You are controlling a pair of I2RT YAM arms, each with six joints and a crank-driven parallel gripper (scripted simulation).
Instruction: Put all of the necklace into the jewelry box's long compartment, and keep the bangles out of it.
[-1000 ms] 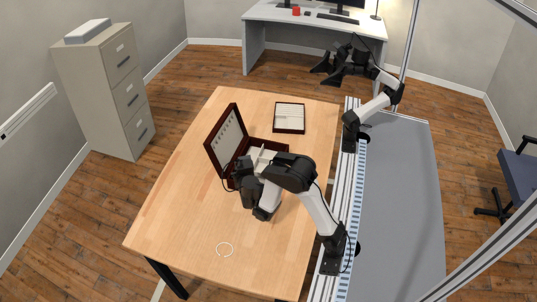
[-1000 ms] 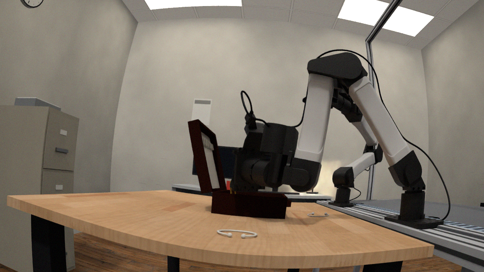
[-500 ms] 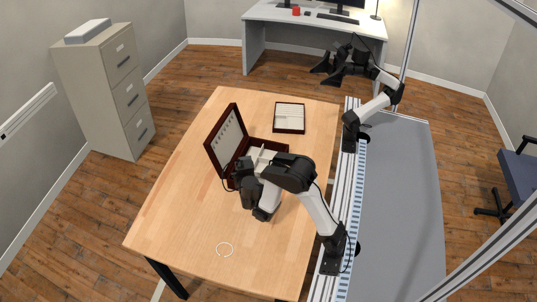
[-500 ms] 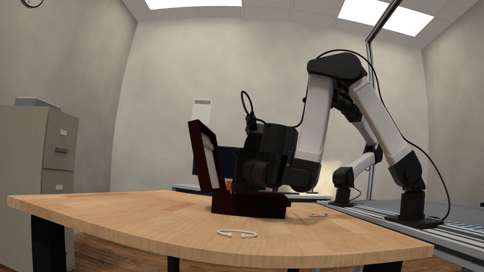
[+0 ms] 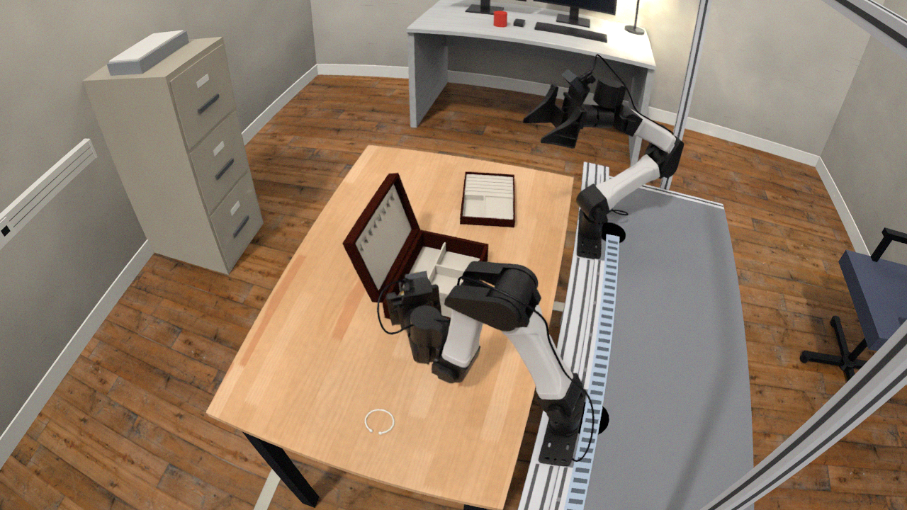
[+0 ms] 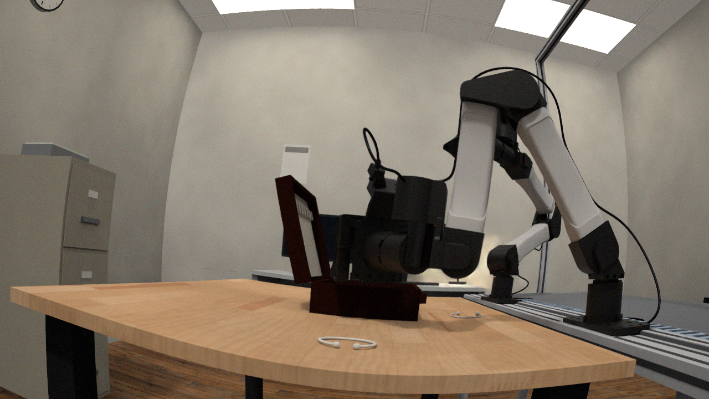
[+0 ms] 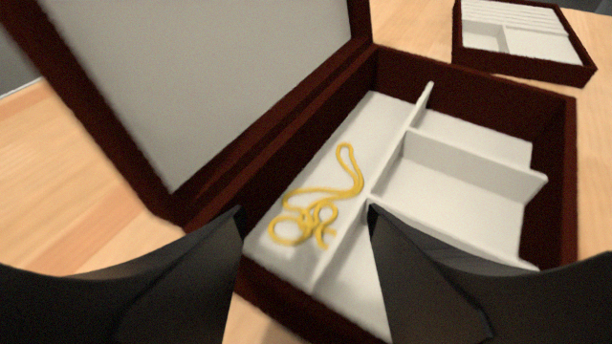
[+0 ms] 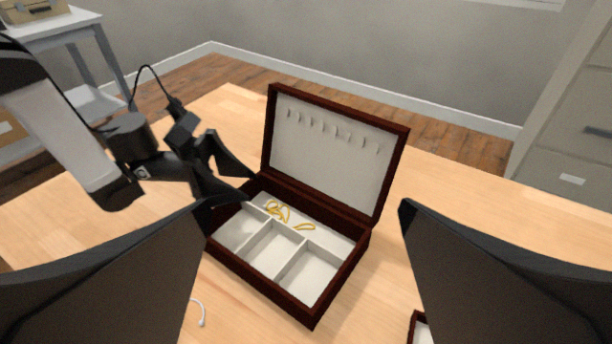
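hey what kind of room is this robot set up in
Probably an office: a desk with a keyboard, a filing cabinet, and a wall clock.

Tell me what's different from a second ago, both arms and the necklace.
Left gripper rose slightly and backed away from the lid. The necklace, gold strands formerly showing below that gripper, is let go, in the long compartment. Unchanged: right gripper, jewelry box, bangles.
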